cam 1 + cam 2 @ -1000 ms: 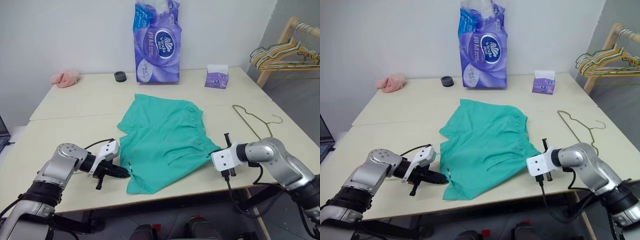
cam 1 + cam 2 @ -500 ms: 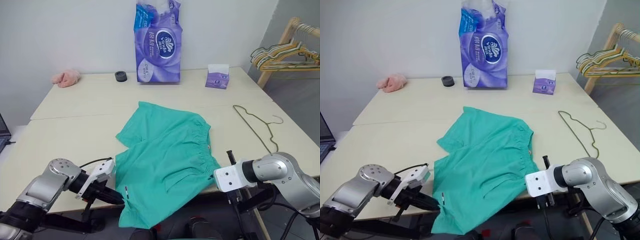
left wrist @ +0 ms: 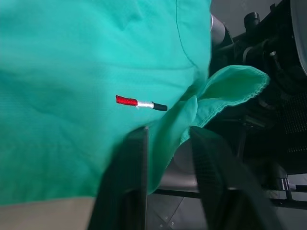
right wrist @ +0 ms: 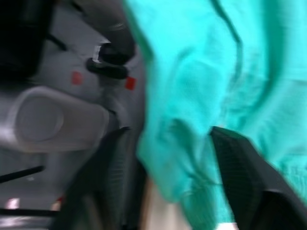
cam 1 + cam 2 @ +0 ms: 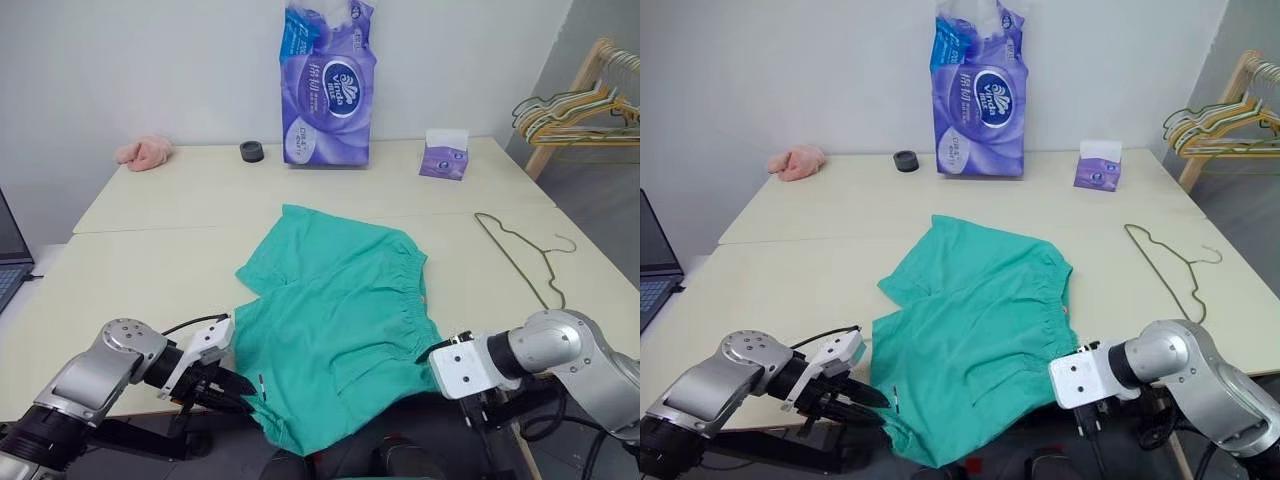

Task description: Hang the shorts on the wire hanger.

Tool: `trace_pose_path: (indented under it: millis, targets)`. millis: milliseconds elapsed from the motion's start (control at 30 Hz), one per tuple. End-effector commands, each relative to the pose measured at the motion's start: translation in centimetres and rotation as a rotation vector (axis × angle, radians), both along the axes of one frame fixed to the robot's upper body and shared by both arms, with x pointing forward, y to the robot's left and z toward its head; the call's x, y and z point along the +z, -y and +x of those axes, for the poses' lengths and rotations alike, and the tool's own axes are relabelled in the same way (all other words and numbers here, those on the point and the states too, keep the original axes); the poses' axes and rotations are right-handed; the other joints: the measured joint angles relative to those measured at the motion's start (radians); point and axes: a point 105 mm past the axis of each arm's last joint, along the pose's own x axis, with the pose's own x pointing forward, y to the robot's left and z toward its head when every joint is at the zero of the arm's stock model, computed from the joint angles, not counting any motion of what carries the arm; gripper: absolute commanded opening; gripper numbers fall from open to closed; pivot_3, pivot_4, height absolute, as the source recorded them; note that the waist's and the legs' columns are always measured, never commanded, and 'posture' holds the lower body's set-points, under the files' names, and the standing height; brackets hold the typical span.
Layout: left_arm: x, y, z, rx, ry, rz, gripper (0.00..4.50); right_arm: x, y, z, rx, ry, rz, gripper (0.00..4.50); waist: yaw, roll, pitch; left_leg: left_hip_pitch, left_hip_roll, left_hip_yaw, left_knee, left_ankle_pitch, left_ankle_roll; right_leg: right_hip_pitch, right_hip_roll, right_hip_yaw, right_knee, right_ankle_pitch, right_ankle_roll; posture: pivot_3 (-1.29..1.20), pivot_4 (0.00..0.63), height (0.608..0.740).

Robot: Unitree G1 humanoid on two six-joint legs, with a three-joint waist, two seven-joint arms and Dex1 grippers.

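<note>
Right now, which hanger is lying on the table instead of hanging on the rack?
The wire hanger: a single thin one lying flat on the table, to the right of the shorts. The other hangers hang bunched on the wooden rack.

— How is the scene lit?
— Even, soft light is cast over the pale cream table [image 5: 150, 270]; only faint shadows are seen.
— And sharpness?
— The head views are sharp. The teal-green cloth shorts [image 4: 230, 81] are smeared by blur in the right wrist view.

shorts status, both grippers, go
Both grippers, left and right, open astride shorts edge. Shorts overhang table's near edge. Wire hanger untouched, clear.
</note>
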Motion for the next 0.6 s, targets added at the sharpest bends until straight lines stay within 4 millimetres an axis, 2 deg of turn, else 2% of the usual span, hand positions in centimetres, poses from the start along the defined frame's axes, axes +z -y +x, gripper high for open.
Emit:
trace_pose_path:
  millis: [33, 67, 133, 267, 433, 533, 600]
  targets:
    - [0.6, -0.1, 0.4, 0.013, 0.029, -0.005, 2.74, 2.2, -0.3, -0.4, 0.002, -0.006, 0.066, 4.01, 0.001, 0.0, 0.0, 0.0, 0.0, 0.0, 0.0, 0.0, 0.0, 0.0, 0.0, 0.0, 0.0, 0.0, 0.0, -0.07, 0.051, 0.74]
    - [0.8, 0.0, 0.6, 0.029, 0.041, -0.019, 3.05, 2.9, -0.2, -0.2, -0.013, -0.009, 0.095, 4.36, 0.001, 0.0, 0.001, 0.0, 0.0, 0.0, 0.0, 0.0, 0.0, 0.0, 0.0, 0.0, 0.0, 0.0, 0.0, -0.07, 0.051, 0.74]
    - [1.3, 0.3, 1.1, 0.06, 0.073, -0.056, 3.6, 4.1, 0.1, 0.1, -0.045, -0.015, 0.147, 4.5, 0.002, 0.0, 0.001, 0.0, 0.0, 0.0, 0.0, 0.0, 0.0, 0.0, 0.0, 0.0, 0.0, 0.0, 0.0, -0.07, 0.052, 0.74]
    - [2.7, 1.5, 1.9, 0.115, 0.105, -0.153, 3.6, 5.6, 0.7, 0.8, -0.109, -0.021, 0.232, 4.5, 0.005, -0.001, 0.001, 0.0, 0.0, -0.001, 0.0, 0.0, 0.0, 0.0, -0.001, -0.001, 0.0, 0.0, 0.0, -0.06, 0.053, 0.74]
    - [7.5, 4.2, 4.0, 0.191, 0.179, -0.378, 3.6, 9.0, 0.4, 3.6, -0.353, -0.015, 0.558, 4.5, 0.012, -0.003, 0.002, 0.0, 0.0, -0.001, 0.001, 0.0, 0.0, 0.001, -0.001, -0.001, 0.0, 0.0, 0.001, -0.05, 0.053, 0.74]
    - [9.0, 5.3, 4.8, 0.215, 0.221, -0.435, 3.6, 9.6, 1.3, 5.6, -0.515, 0.016, 0.674, 4.5, 0.018, -0.003, 0.002, 0.0, 0.0, -0.001, 0.001, 0.0, 0.0, 0.001, -0.001, -0.001, 0.0, 0.001, 0.001, -0.05, 0.054, 0.74]
    - [9.1, 6.4, 7.3, 0.292, 0.364, -0.388, 3.6, 8.9, 3.1, 7.5, -0.702, 0.062, 0.694, 4.5, 0.02, -0.003, 0.002, -0.001, 0.0, -0.001, 0.0, 0.0, 0.0, 0.001, -0.002, -0.001, -0.001, 0.001, 0.0, -0.05, 0.055, 0.74]
